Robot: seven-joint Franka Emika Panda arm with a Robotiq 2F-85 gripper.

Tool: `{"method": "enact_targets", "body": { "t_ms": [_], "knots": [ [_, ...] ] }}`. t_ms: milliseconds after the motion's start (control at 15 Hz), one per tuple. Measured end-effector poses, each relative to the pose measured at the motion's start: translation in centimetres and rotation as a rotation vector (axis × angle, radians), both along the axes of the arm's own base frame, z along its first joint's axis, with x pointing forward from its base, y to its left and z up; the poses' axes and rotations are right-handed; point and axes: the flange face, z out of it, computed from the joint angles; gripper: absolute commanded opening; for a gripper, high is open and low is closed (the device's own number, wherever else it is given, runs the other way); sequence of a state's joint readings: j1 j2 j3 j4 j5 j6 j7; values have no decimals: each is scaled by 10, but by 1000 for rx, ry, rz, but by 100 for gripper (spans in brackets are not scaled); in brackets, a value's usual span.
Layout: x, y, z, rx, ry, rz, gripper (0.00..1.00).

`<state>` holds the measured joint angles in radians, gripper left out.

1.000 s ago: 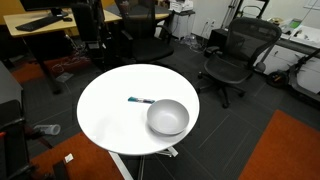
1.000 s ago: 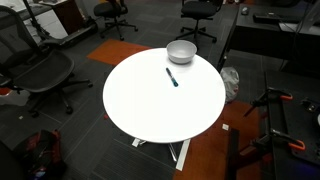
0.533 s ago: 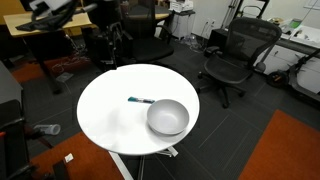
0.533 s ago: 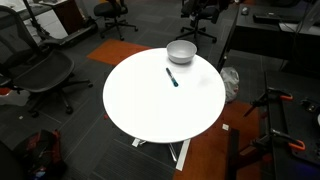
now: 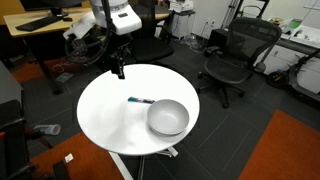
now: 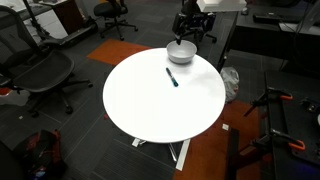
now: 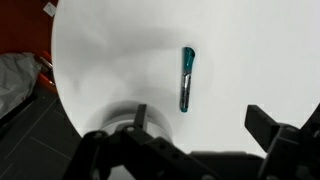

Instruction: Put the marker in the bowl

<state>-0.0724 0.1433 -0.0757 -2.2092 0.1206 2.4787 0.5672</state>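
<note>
While the marker (image 7: 187,78) lies on the tabletop (image 5: 108,125) just left of the bowl (image 5: 167,117), the end effector (image 5: 119,68) hangs over the far edge, wide open, holding nothing.

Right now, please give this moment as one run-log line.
phase: approach | gripper: jaws open, empty, above table | marker: on table beside bowl | bowl: empty
</note>
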Motion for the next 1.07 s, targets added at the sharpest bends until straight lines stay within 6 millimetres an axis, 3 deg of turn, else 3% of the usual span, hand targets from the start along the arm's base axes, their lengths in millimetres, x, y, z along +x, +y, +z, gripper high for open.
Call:
{"method": "enact_targets", "body": {
  "t_ms": [600, 1067],
  "knots": [
    [16, 19, -55, -4, 23, -56, 100],
    [37, 18, -95, -8, 62, -56, 100]
  ]
}}
